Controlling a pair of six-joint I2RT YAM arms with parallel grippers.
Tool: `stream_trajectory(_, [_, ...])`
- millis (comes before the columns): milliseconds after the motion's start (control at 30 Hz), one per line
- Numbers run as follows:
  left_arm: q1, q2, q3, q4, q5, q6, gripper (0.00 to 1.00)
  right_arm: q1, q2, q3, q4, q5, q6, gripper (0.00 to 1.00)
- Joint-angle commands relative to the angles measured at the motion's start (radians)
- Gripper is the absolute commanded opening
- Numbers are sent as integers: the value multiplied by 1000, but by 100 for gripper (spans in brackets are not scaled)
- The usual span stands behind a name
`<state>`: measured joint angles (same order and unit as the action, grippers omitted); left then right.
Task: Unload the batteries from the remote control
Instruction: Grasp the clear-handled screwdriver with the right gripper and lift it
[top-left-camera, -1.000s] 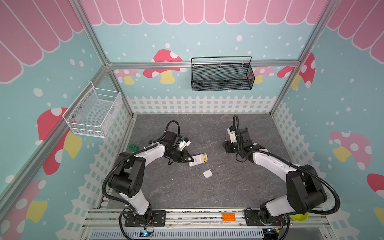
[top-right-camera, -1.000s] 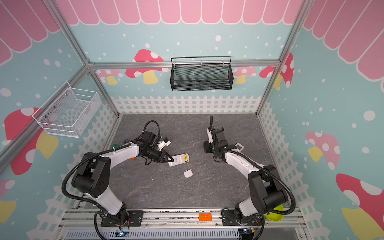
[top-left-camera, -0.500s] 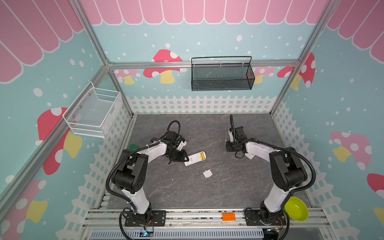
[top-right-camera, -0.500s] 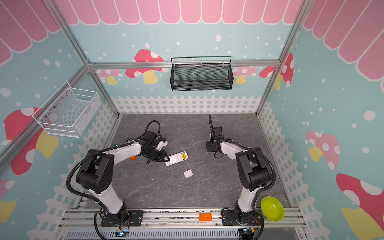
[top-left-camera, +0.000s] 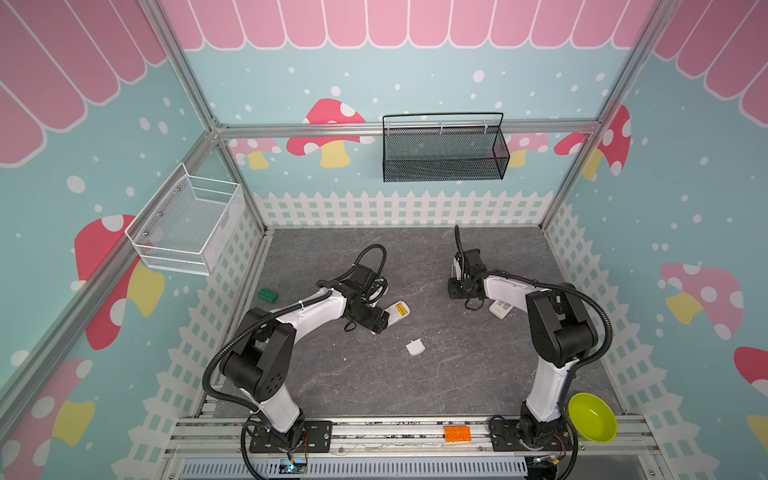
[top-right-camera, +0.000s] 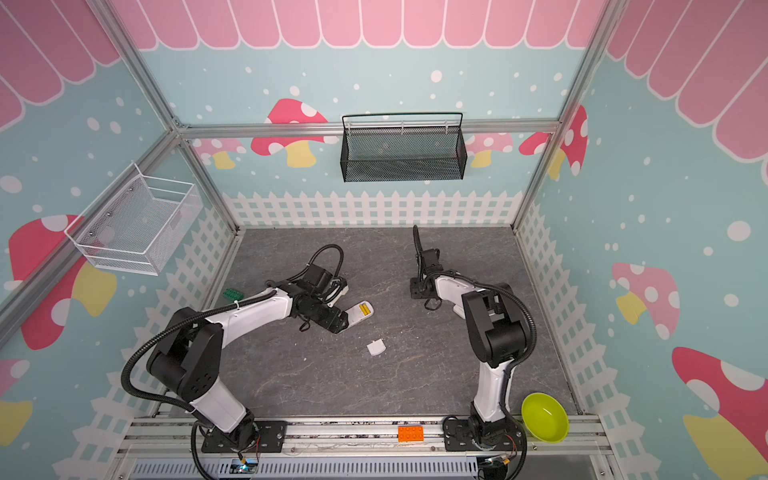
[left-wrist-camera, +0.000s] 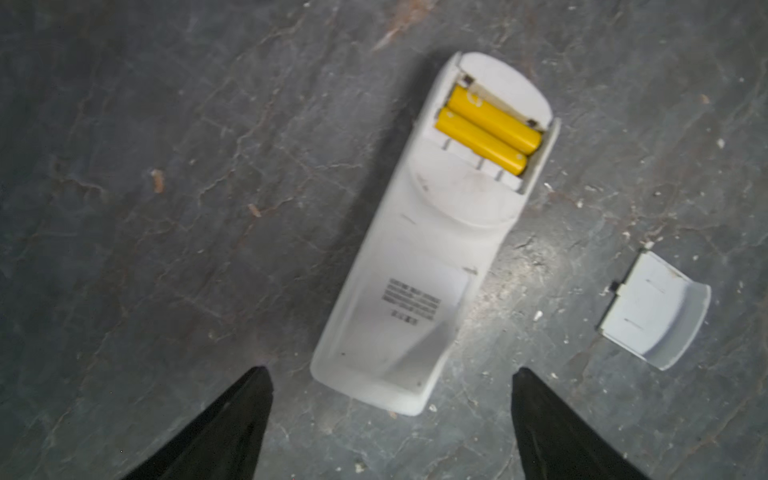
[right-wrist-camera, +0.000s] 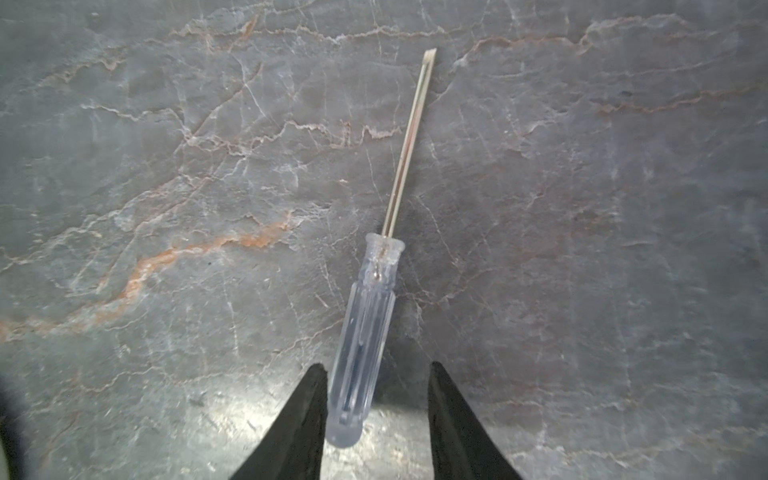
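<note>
In both top views the left gripper (top-left-camera: 379, 326) covers the near end of the white remote (top-left-camera: 397, 311). The print on its label (left-wrist-camera: 411, 303) is too blurry to read. A second white remote (top-left-camera: 500, 308) peeks out from under the right arm (top-left-camera: 505, 289), mostly hidden. From above, the screwdriver (right-wrist-camera: 370, 316) is too small to spot. The fingers (left-wrist-camera: 232, 432) run off the edge of both wrist views.

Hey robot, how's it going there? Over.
Left hand open, flanking remote. Right hand open around screwdriver handle. Two yellow batteries in remote. Cover off, nothing blocking.
</note>
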<state>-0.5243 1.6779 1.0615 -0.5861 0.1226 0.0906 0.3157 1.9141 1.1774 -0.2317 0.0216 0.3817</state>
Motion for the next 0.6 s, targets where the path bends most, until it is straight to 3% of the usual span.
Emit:
stream_trajectory(0, [-40,-7,-35,1,-142,113,99,4,28,8,-26,14,-7,39])
stream_trajectory(267, [-53,34,-67,65,-255,163,99,3,7,-31,-11,25,-20,29])
stream_trajectory(567, [-49,57,-41,73,-337,177,99,4,-106,-138,63,-49,-97,7])
